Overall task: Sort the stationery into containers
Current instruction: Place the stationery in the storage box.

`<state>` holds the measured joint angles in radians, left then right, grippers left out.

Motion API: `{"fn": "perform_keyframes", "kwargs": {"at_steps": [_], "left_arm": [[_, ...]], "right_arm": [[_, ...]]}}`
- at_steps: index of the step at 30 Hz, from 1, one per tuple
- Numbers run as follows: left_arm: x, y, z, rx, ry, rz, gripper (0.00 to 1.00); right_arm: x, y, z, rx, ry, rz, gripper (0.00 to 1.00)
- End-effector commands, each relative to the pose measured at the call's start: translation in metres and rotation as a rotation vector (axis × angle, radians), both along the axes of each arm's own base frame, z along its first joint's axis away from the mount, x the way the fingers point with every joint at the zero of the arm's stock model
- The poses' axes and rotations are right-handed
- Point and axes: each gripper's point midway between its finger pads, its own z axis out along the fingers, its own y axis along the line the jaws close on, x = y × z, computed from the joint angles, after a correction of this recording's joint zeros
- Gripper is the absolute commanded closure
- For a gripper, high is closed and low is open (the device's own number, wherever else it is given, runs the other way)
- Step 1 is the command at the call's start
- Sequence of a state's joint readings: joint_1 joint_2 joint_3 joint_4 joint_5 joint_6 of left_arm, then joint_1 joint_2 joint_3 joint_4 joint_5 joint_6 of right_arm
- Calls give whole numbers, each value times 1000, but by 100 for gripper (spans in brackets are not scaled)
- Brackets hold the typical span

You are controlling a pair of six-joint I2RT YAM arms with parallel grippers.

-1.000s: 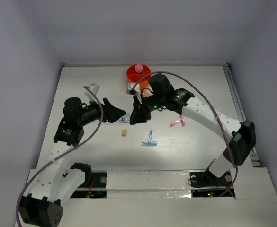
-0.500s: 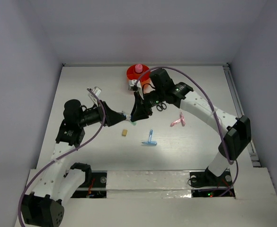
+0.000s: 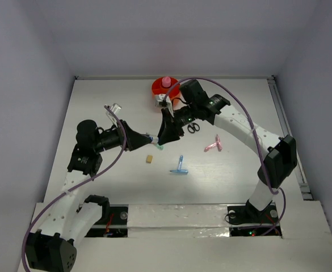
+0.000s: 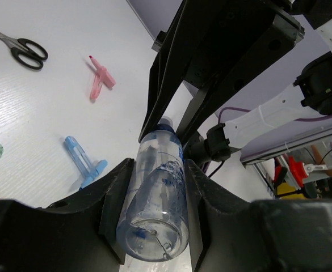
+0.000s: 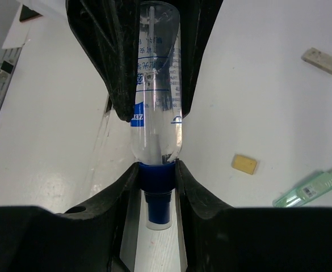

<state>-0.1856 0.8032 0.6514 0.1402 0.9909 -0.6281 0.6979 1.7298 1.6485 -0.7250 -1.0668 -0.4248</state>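
A clear glue bottle [image 3: 152, 138] with a blue cap [image 5: 157, 177] hangs between both arms above the table's middle. My left gripper [image 4: 157, 190] is shut on its clear body [image 4: 159, 170]. My right gripper [image 5: 157, 178] is shut on the blue cap end. The orange tub [image 3: 156, 90] stands at the back with a pink-capped bottle [image 3: 166, 82] in it. Loose on the table lie black scissors [image 3: 193, 127], a pink piece [image 3: 213, 145], a light-blue T piece [image 3: 180, 165], a tan eraser [image 3: 149, 159] and a green piece [image 5: 307, 190].
The right arm's white wrist camera shows near the tub. The white walls of the enclosure close in the table on the left, back and right. A purple cable [image 3: 234, 107] arcs over the right arm.
My left gripper moved right and closed on the bottle's body, meeting the right gripper. The right arm shifted slightly left with the cap end still in its jaws.
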Motion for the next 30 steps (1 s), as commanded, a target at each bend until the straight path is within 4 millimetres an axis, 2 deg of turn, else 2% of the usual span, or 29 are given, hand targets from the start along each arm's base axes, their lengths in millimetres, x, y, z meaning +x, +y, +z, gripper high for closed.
{"fn": "perform_keyframes", "kwargs": {"at_steps": [1, 2, 3, 4, 5, 6, 8, 9, 10, 12, 13, 14, 15, 16, 17, 20, 21, 23, 26, 30], "left_arm": [[-1, 0, 23, -42, -106, 6, 100], [1, 1, 26, -48, -120, 23, 100], [3, 2, 29, -58, -117, 41, 100], [9, 5, 31, -62, -122, 83, 100], [12, 6, 34, -72, -135, 109, 100], [17, 10, 41, -93, -144, 162, 100], [17, 15, 53, -126, -194, 207, 100], [24, 21, 57, -139, -207, 268, 100], [25, 23, 61, -155, -210, 295, 100], [25, 27, 66, -197, -243, 323, 100], [29, 31, 68, -220, -247, 359, 100], [27, 32, 78, -280, -266, 361, 100], [27, 32, 69, -306, -252, 366, 100], [28, 35, 71, -344, -257, 383, 100], [25, 37, 73, -400, -267, 380, 100], [21, 38, 80, -459, -288, 380, 100], [21, 39, 80, -467, -288, 381, 100], [20, 39, 83, -470, -295, 383, 100], [16, 38, 86, -473, -304, 373, 100], [13, 36, 85, -482, -302, 358, 100]], "right_arm": [[19, -7, 8, 17, 2, -73, 81], [30, -6, 14, 56, -29, -99, 63], [31, -9, 27, 92, -49, -117, 53], [28, -14, 21, 88, 24, -142, 35], [40, -14, 33, 153, -23, -171, 28], [37, -20, 49, 185, 14, -216, 22], [47, -23, 52, 266, -3, -289, 9], [50, -28, 58, 304, 2, -324, 5], [45, -31, 69, 337, 61, -371, 1], [44, -35, 70, 421, 71, -398, 0], [40, -36, 75, 445, 178, -428, 0], [37, -36, 77, 476, 223, -424, 0], [33, -38, 81, 558, 211, -399, 0], [29, -38, 85, 580, 332, -406, 0], [27, -39, 95, 657, 316, -371, 0], [18, -28, 99, 699, 399, -337, 0], [21, -21, 94, 686, 412, -354, 0], [23, -8, 98, 690, 388, -374, 0], [27, 6, 105, 703, 386, -385, 0], [36, 21, 103, 688, 410, -415, 0]]}}
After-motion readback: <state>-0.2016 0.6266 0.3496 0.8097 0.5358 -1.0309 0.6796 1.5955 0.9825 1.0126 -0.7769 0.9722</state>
